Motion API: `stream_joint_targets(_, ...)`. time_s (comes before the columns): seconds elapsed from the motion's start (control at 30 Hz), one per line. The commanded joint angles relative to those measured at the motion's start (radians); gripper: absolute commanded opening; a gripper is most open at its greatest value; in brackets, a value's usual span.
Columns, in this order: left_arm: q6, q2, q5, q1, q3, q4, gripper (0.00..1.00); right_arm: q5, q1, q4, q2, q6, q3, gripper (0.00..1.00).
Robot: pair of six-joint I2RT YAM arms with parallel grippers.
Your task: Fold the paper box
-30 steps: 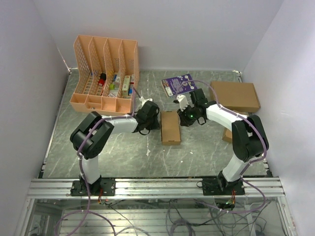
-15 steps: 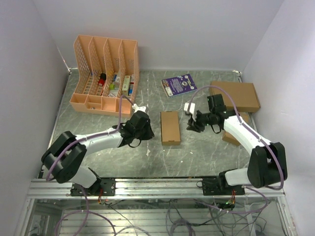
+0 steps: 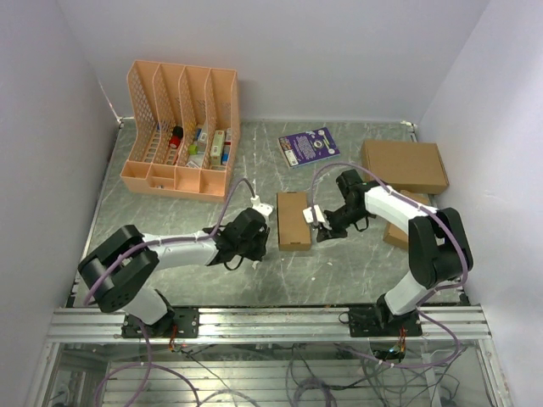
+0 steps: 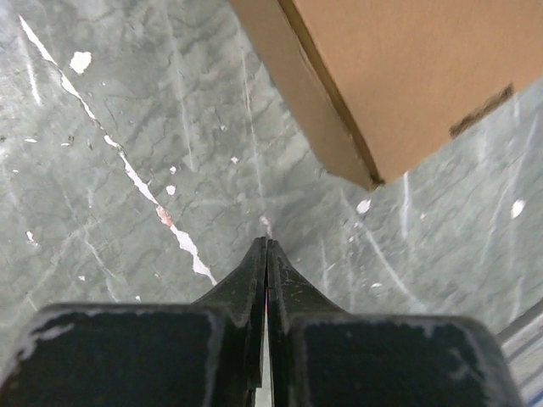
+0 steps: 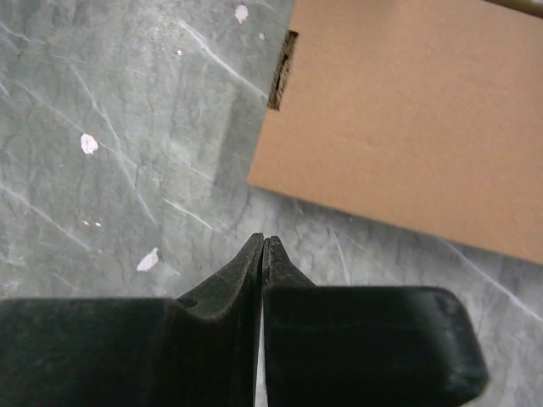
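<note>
1. Grey marbled tabletop (image 3: 356, 263) between pale lilac walls. A peach file organiser (image 3: 180, 127) stood at the far left, in the same place as in the earlier frames.
2. Left gripper (image 4: 266, 246): jaws pressed fully together and holding nothing. The tip was low over bare table, just short of the box's near-left corner. Half a second earlier it sat further left of that corner.
3. Paper box (image 3: 293, 220): lay flat at the table's centre as a closed, slim oblong carton, unmoved across all frames.
4. Right gripper (image 5: 264, 242): jaws likewise shut and empty, just beside the box's right edge near a small notch. It had moved a little nearer the front.
5. Assessment: both arms had converged on the box with closed tips. Folding looked largely complete, with only pressing or nudging plausibly remaining.
6. Larger brown box (image 3: 405, 165), far right: unchanged.
</note>
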Motion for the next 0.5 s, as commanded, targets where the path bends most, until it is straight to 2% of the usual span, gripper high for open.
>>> stream_joint_targets(0.0,0.264,-0.045,0.070,-0.002,-0.093,0.217,0.07,-0.002,0.038,-0.003,0.017,0.013,0.009,0.00)
stream_joint_targets(0.17,0.422,-0.074,0.121,-0.003,-0.183,0.413,0.07,0.012,0.042,0.091,0.005,0.123,-0.029,0.00)
stream_joint_targets(0.47,0.687,0.027,0.208,0.000,-0.277,0.762,0.07,0.017,0.043,0.155,-0.005,0.185,-0.062,0.01)
